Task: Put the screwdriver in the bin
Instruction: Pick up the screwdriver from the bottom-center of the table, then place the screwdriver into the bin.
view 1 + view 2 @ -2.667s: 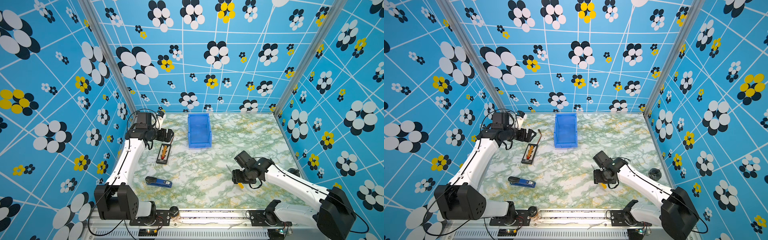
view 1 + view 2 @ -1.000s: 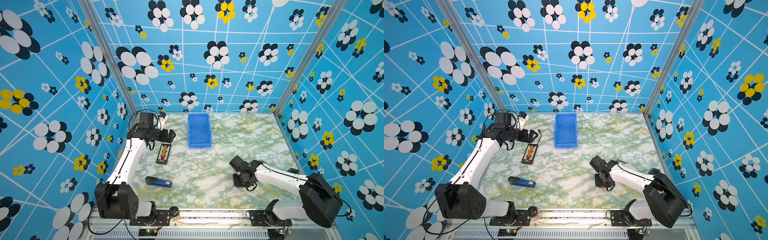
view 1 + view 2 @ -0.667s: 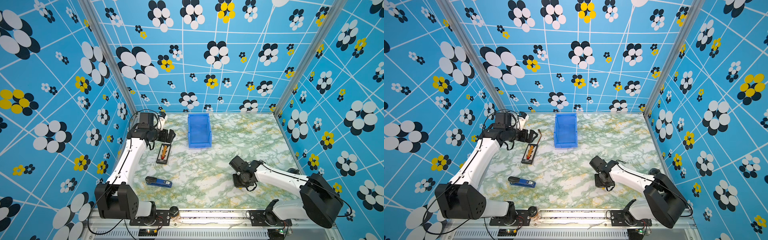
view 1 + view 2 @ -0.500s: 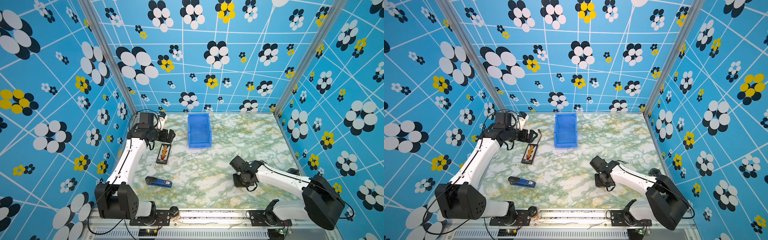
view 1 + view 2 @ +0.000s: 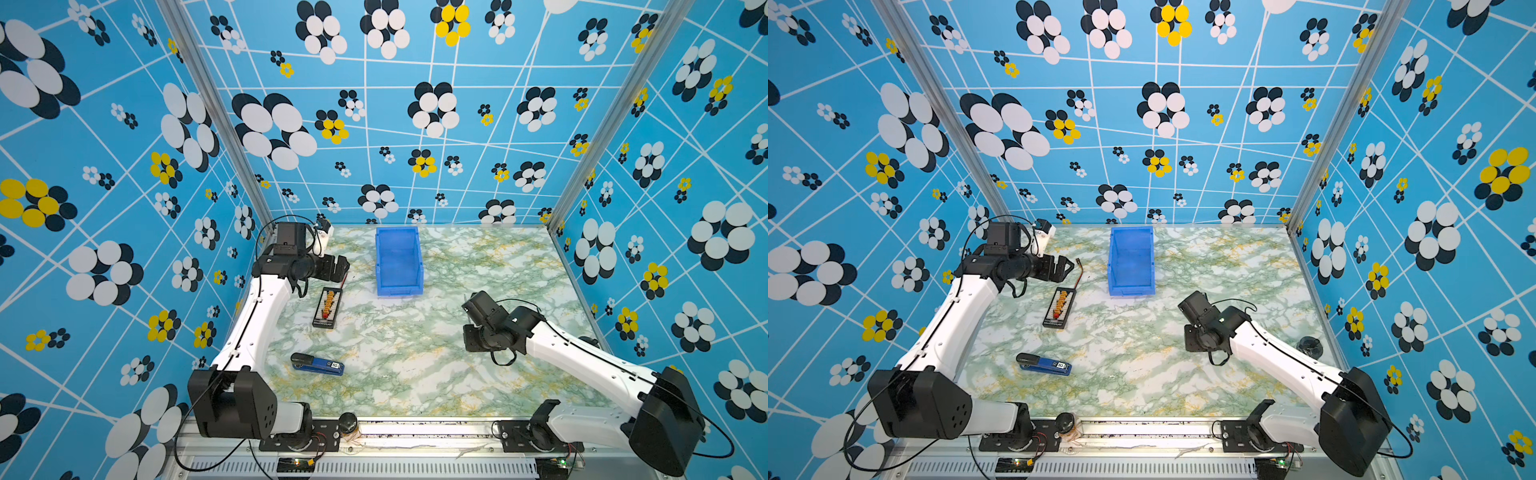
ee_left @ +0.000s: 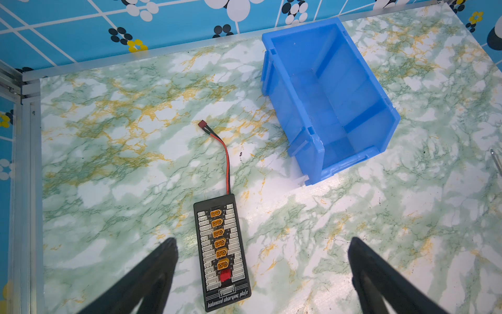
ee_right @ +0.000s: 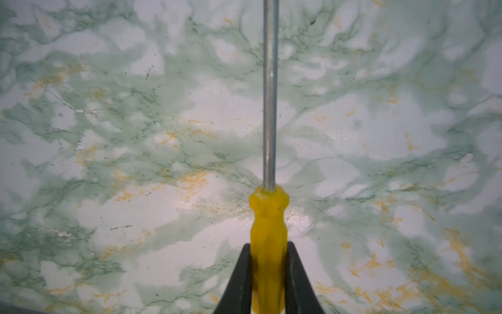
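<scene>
**Item 1: screwdriver** (image 7: 269,212). Yellow plastic handle, thin silver shaft. It is held by the right gripper (image 7: 269,246). The jaws are closed tight on the rear of the handle, one on each side, and the shaft runs straight out ahead of them. It sits low at the right-front part of the table (image 5: 415,374), well apart from the bin. Whether it is clear of the surface cannot be told.

**Item 2: bin** (image 5: 398,266). Bright blue and open-topped, it stands at the back centre of the table with its lower lipped front towards the robot. The left wrist view shows it empty (image 6: 326,95).

**Item 3: left gripper** (image 6: 262,242). The jaws are spread wide and hold nothing. It hangs above the table to the left of the bin, over item 4.

**Item 4: other stock, not part of the task.**
- A black balanced charging plate (image 6: 221,252) with a red-and-black lead (image 6: 227,163).
- A dark-blue stapler (image 5: 318,365) near the front left.

**Status.** The grasp looks secured and the first stage can be judged done. Still to do:
- Raise the tool.
- Carry it back and leftward to the bin.
- Bring it over the walls and let go.

The way between looks free of the other stock.
</scene>
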`<state>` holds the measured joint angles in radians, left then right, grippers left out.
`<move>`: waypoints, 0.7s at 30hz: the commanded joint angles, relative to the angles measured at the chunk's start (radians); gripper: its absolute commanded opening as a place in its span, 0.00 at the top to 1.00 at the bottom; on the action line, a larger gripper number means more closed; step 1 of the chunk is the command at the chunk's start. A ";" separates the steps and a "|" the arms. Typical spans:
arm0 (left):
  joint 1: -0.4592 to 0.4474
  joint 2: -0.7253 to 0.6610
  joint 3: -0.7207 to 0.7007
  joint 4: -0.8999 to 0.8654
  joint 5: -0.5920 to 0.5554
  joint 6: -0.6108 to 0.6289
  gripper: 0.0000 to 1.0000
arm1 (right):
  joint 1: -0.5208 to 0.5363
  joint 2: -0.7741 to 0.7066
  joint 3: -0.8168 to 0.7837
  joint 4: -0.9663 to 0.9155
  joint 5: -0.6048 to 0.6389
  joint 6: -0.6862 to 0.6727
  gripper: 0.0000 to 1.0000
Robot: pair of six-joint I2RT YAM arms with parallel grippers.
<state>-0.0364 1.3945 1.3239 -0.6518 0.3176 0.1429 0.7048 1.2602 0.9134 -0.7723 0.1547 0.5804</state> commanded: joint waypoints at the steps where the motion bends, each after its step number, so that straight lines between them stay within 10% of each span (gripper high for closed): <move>1: -0.006 -0.038 0.012 -0.028 -0.015 0.013 0.01 | 0.003 0.043 0.086 -0.031 0.049 -0.062 0.88; 21: -0.007 -0.141 -0.050 -0.104 -0.007 0.067 0.01 | -0.027 0.551 0.783 -0.004 -0.053 -0.287 0.88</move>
<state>-0.0360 1.2690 1.2926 -0.7372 0.2897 0.1959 0.6899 1.7599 1.6142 -0.7769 0.1326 0.3420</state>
